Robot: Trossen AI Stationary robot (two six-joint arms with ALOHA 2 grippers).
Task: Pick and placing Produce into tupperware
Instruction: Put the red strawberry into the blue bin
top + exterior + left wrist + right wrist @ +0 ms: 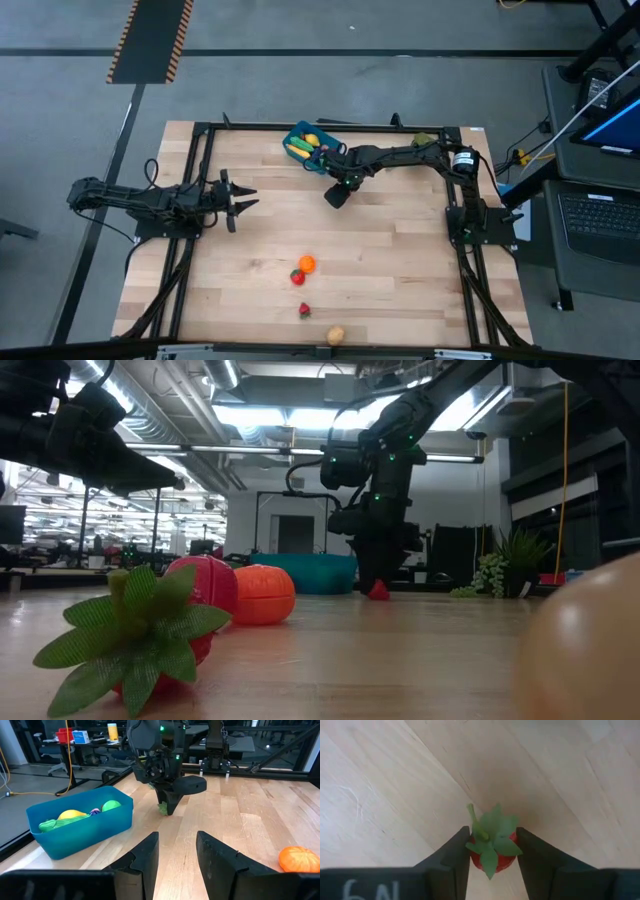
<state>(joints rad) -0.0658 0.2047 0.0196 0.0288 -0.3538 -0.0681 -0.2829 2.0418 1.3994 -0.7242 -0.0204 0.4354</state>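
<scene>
Pinching a small red toy strawberry with green leaves (491, 851), the right gripper (492, 857) points down at the pale wooden table (400, 260), just beside the blue plastic tupperware box with rounded corners (303, 146). Its two dark fingers (451, 862) press on both sides of the strawberry, which sits low at the table top. The only writing shows in white on the gripper body, and it looks like "6N", but part of it is cut off.

The blue box sits at the far edge of the table and holds yellow and green toy produce (73, 816).

The left gripper (240, 200) waits over the left side of the table, well apart from the box. Its fingers (142, 857) stand a little apart and hold nothing.

Nearer the front of the table lie a round orange toy fruit (307, 264), a red toy fruit (297, 277), another small red strawberry (304, 311) and a tan round one (335, 336).
</scene>
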